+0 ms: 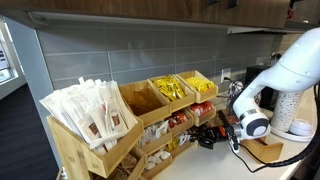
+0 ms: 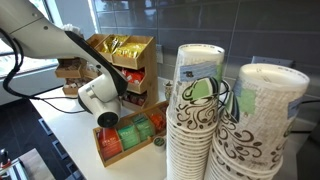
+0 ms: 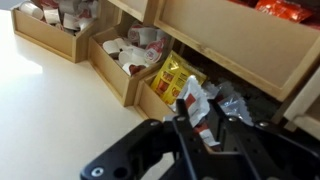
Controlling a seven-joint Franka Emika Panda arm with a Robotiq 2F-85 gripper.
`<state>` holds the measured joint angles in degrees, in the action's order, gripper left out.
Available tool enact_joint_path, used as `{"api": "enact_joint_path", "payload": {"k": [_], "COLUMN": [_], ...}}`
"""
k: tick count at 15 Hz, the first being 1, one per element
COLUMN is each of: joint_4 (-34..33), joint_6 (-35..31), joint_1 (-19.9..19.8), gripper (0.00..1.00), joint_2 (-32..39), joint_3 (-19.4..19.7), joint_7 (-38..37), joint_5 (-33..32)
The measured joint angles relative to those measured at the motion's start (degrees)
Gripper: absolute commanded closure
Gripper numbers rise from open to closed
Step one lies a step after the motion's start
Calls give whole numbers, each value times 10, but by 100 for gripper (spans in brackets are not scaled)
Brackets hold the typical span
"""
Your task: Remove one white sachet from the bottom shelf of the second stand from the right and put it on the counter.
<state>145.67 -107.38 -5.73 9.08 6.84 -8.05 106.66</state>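
In the wrist view my gripper (image 3: 199,104) is closing on a small white sachet (image 3: 192,95) with red print. The sachet is just in front of the bottom shelf (image 3: 150,100), a low light-wood bin with yellow-red and silver packets in it. The neighbouring bin (image 3: 128,52) holds several small white creamer cups. In an exterior view the gripper (image 1: 207,135) is low at the foot of the narrow stand (image 1: 170,92) with yellow sachets in its top bin. The pale counter (image 3: 50,100) lies below and to the left. In an exterior view the gripper (image 2: 107,120) hangs just above the counter (image 2: 70,130).
A bigger stand of long white packets (image 1: 95,110) stands at the near end of the row. A wooden tray of green packets (image 2: 128,140) sits beside the gripper. Tall stacks of paper cups (image 2: 205,110) fill the foreground. A black appliance (image 1: 295,125) stands behind the arm.
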Motion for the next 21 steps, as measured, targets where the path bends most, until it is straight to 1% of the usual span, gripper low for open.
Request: {"api": "enact_joint_path", "payload": {"k": [1, 6, 11, 16, 21], "joint_4": [1, 3, 14, 50, 103], "joint_6": [6, 24, 40, 40, 35], "joint_1": [0, -2, -4, -14, -22], "gripper": [100, 100, 100, 100, 100], "joint_2": [-1, -3, -12, -37, -74], "joint_3": [1, 5, 11, 23, 30], "joint_7": [6, 29, 48, 54, 97], "joint_5": [0, -3, -27, -55, -67]}}
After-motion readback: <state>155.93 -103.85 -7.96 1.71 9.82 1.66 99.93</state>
